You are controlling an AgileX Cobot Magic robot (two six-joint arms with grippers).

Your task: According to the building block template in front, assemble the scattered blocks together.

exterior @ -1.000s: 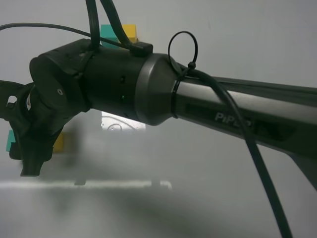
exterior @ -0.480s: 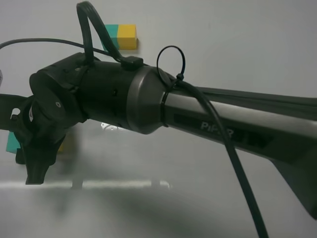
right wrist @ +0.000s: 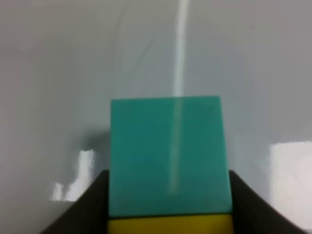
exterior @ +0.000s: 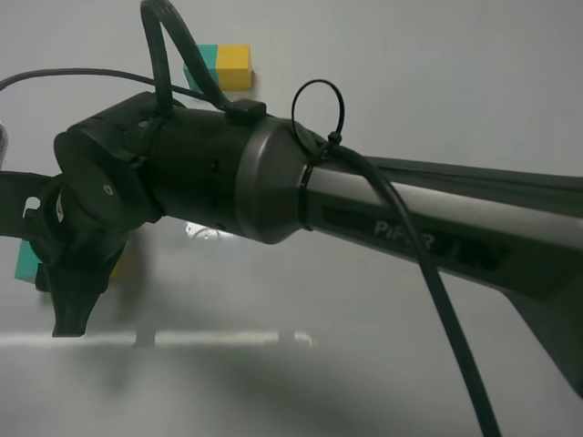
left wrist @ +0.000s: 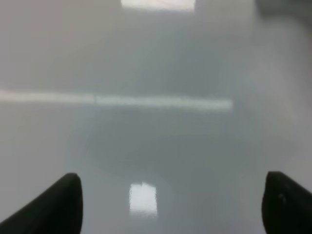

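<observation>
ext high: right arm [exterior: 410, 228] spans frame, "PiP…" on link, rest unreadable; template [exterior: 219, 66] far back on table [exterior: 410, 82]; teal cube [exterior: 25, 264] peeks past wrist | L wrist: left gripper [left wrist: 170, 204] fingers wide apart over table | R wrist: only view w/ grip: right gripper [right wrist: 168, 187] clamped on yellow cube [right wrist: 168, 225], flush vs teal cube

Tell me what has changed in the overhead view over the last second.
The right arm has dropped lower in the view, so the building block template behind it, half hidden a second ago, now shows almost whole. The teal cube by the arm's end has roughly kept its place.
</observation>
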